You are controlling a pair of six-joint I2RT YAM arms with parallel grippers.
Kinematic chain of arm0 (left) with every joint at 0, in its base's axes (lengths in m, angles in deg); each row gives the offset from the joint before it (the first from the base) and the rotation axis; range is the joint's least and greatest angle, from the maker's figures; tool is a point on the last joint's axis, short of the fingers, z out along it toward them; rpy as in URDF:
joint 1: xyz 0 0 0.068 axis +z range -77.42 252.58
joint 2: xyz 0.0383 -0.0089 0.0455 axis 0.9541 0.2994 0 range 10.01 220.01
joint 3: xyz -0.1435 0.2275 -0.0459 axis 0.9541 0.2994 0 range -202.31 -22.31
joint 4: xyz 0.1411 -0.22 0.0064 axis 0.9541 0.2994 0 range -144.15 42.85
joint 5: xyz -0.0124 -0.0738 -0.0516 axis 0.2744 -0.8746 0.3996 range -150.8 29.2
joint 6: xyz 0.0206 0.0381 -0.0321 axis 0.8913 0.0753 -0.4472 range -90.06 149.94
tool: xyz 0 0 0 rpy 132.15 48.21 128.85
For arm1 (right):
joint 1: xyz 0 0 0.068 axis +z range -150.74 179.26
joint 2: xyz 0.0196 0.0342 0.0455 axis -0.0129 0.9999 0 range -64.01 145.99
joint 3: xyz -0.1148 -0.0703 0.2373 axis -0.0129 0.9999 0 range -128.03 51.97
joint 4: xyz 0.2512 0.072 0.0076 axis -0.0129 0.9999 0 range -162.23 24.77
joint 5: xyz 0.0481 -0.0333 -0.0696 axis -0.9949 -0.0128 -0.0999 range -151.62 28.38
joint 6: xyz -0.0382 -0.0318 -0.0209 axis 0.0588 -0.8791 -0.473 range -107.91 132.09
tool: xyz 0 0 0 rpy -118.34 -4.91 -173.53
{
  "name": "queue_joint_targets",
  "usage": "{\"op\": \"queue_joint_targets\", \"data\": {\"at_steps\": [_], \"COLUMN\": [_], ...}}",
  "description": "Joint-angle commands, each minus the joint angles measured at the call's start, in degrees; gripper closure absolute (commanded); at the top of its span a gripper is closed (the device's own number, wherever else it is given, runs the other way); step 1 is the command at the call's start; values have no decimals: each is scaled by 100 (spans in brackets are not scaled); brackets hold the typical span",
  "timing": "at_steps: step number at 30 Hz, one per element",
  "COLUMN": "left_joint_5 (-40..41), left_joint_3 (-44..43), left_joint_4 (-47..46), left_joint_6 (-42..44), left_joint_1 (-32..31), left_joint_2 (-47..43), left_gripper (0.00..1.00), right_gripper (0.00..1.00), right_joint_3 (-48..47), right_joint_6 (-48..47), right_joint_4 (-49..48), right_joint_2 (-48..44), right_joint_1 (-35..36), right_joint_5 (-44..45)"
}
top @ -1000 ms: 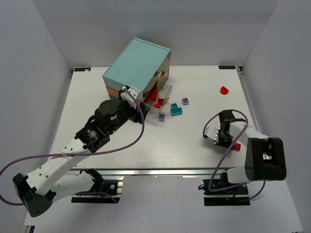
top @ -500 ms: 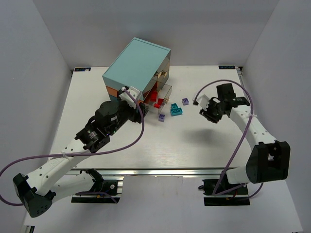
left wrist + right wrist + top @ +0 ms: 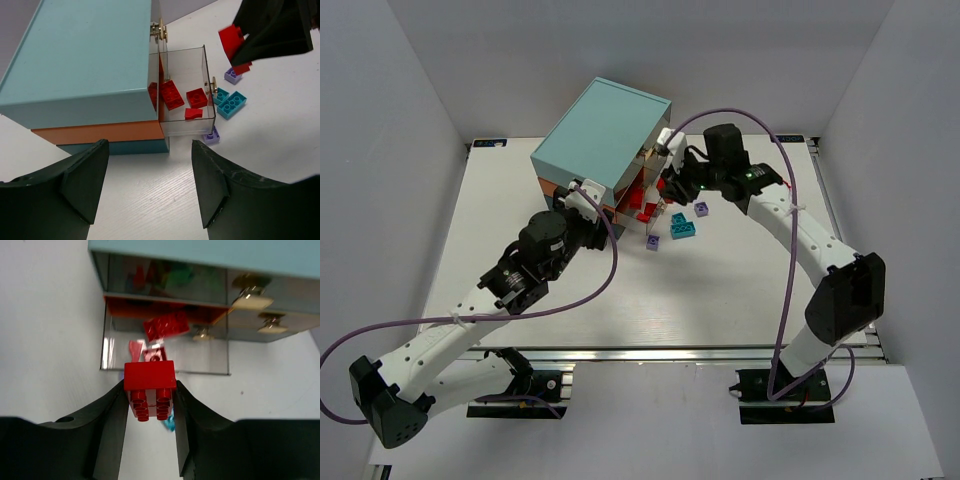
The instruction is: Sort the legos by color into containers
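Plainly, the red lego (image 3: pixel 149 376), a glossy oblong brick, is pinched tight in the right pincer (image 3: pixel 150 390), aloft just by the chest's (image 3: pixel 600 130) pulled-out clear drawer (image 3: pixel 185 65). Its studded face shows only in the right wrist view. The left wrist view shows loose red legos (image 3: pixel 171 94) inside the drawer. The left pincer (image 3: pixel 150 185) gapes wide, empty, beside the chest.

I see a red brick (image 3: pixel 149 376) in my black right tool (image 3: pixel 150 407); chest (image 3: pixel 603 130) light teal, orange, blue; table (image 3: pixel 720 290) white.
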Motion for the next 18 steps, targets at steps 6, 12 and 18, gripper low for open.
{"op": "queue_joint_targets", "data": {"at_steps": [6,12,18], "left_joint_5": [411,358,200], "left_joint_3": [143,143,134], "left_joint_4": [-247,-247,-229], "left_joint_6": [229,238,220], "left_joint_1": [28,28,28], "left_joint_2": [-179,-108,-126], "left_gripper": [23,23,23], "right_gripper": [99,79,40], "right_joint_3": [-304,-751,-1113], "right_joint_6": [1129,1402,1438], "right_joint_4": [-1645,-1981,-1699], "right_joint_2": [423,1196,1514], "right_joint_1": [157,210,149], "right_joint_5": [-188,-223,-109]}}
